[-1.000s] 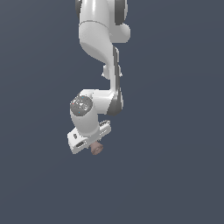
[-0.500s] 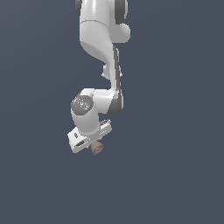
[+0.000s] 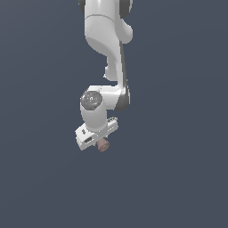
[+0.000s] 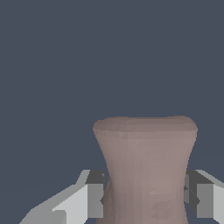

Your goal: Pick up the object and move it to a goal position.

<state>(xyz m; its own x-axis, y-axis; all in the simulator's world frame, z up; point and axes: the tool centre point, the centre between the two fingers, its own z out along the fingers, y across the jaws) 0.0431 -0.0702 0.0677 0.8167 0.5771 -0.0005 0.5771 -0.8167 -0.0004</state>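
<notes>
— Spotted the spool (image 3: 103,146) yet?

— Yes, just below the centre of the exterior view, peeking out under the white pincer (image 3: 101,143). Tiny there, far smaller than the pincer body.

— And close up?

— Fills the lower middle of the wrist view: spool (image 4: 146,170) pinkish-brown, matte, faceted like a coarse render. Narrow waist, wide flared end with a flattish rim, faint darker mottling low down.

— Pincer (image 4: 146,199) state?

— Clamped on the spool. Dark grey fingertip pads (image 4: 95,194) pressed against the waist on both sides, pale grey finger bodies behind them.

— Rest of the scene?

— Glossy white arm (image 3: 109,44) dropping from the top centre, rounded joints, dark trim, a grey disc cap on the lowest joint. Plain slate-blue backdrop all around.
</notes>
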